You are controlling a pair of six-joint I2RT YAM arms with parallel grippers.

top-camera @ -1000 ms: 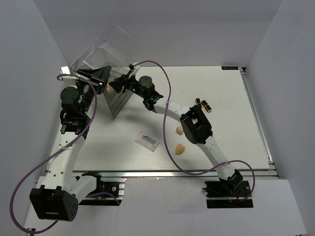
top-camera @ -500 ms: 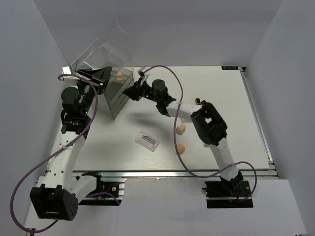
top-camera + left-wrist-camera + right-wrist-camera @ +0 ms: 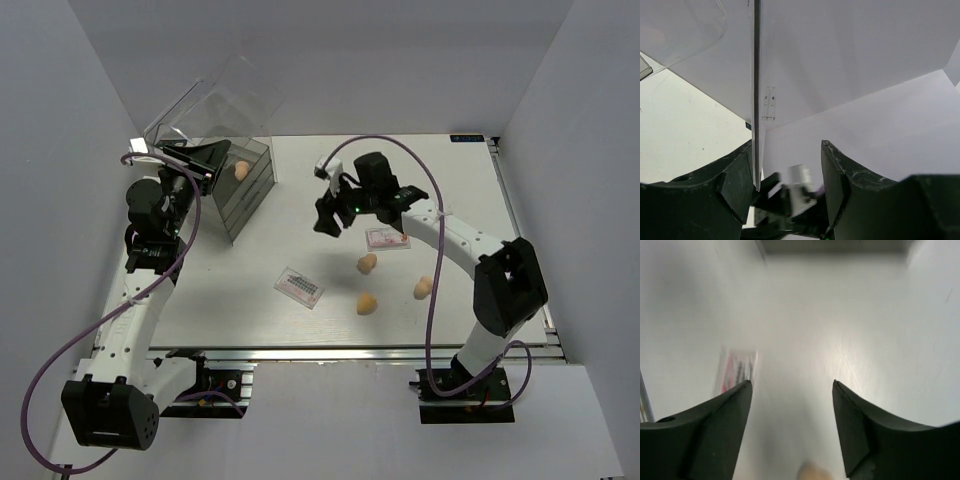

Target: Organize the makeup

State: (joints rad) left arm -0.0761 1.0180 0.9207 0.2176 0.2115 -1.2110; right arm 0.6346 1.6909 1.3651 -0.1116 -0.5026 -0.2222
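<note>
My left gripper sits at the far left of the surface, against the tilted clear drawer box. In its wrist view a thin clear panel runs down along the inner face of 1 finger while the other finger stands apart from it. I cannot tell whether anything is actually clamped there. The dark shape low between the fingers is too blurred to name.

1 sponge lies in the open top of the box.

My right gripper hangs over the middle of the surface, released, with nothing between its fingers. Its wrist view is smeared. I can just make out the palette with dark marks at the left, and a tan blob at the bottom edge is cut off.

From above, the pink palette lies just beside the right forearm. 3 sponges lie near it, 2 towards the middle and 1 further right. The second palette is well apart to the left. The right arm hides whatever lies beneath it.
</note>
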